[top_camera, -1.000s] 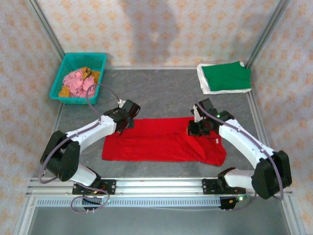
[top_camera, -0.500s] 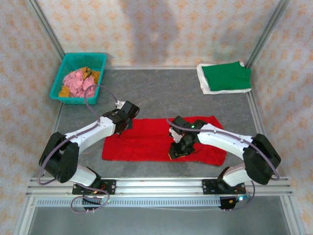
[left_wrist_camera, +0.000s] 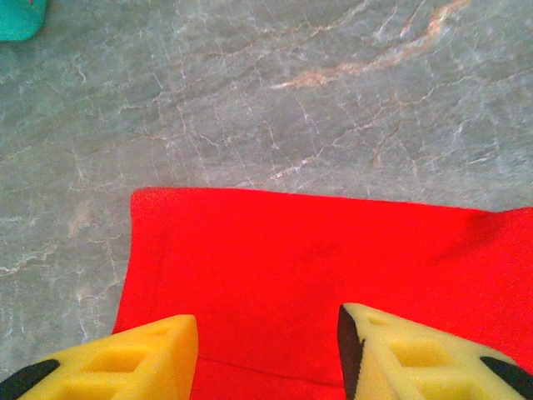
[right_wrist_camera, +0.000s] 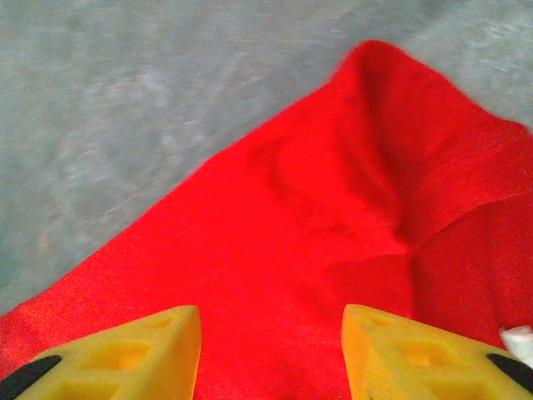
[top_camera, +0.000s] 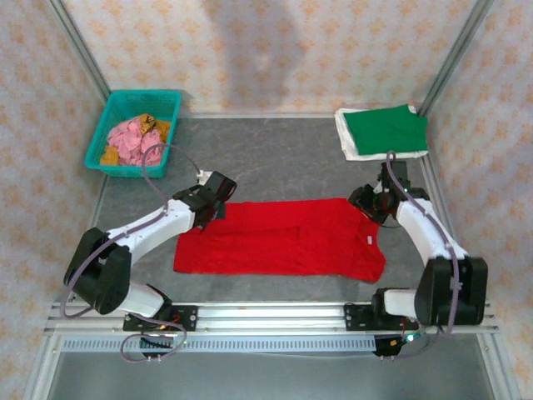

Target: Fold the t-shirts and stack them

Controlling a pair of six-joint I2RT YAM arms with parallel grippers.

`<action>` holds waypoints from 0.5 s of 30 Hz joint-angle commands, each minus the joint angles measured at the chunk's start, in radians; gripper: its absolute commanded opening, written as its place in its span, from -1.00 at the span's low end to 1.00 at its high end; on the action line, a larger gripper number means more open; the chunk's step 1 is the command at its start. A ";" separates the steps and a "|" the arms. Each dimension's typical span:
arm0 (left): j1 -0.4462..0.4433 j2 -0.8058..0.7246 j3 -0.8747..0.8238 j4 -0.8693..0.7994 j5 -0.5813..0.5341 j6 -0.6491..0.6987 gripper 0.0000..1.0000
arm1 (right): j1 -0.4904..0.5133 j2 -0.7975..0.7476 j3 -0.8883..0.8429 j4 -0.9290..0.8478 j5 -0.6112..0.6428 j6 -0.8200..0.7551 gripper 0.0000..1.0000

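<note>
A bright red t-shirt (top_camera: 283, 237) lies flat on the grey table, folded into a long band. My left gripper (top_camera: 213, 205) hovers over its far left corner, open, with red cloth (left_wrist_camera: 316, 275) under the yellow fingers (left_wrist_camera: 150, 358) and nothing between them. My right gripper (top_camera: 365, 206) hovers over the far right corner, also open above the red cloth (right_wrist_camera: 333, 233). A folded dark green t-shirt (top_camera: 385, 129) rests on a white t-shirt (top_camera: 343, 132) at the back right.
A teal basket (top_camera: 117, 104) holding pink and orange items stands at the back left; its corner (left_wrist_camera: 18, 17) shows in the left wrist view. A metal frame and patterned walls enclose the table. A white label (right_wrist_camera: 520, 342) lies on the red cloth.
My right gripper carried a part of the red shirt inward over the middle, opened, and swung back to the far right corner. The shirt now lies flatter. The left arm barely moved.
</note>
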 commanded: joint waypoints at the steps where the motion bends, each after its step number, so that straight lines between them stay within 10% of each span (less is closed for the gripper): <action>1: 0.007 -0.049 -0.011 0.007 -0.036 0.018 -0.03 | -0.040 0.052 -0.004 0.043 0.010 -0.018 -0.05; 15: 0.194 -0.007 -0.078 0.052 0.118 -0.051 -0.01 | -0.060 0.236 0.032 0.132 -0.093 -0.051 -0.08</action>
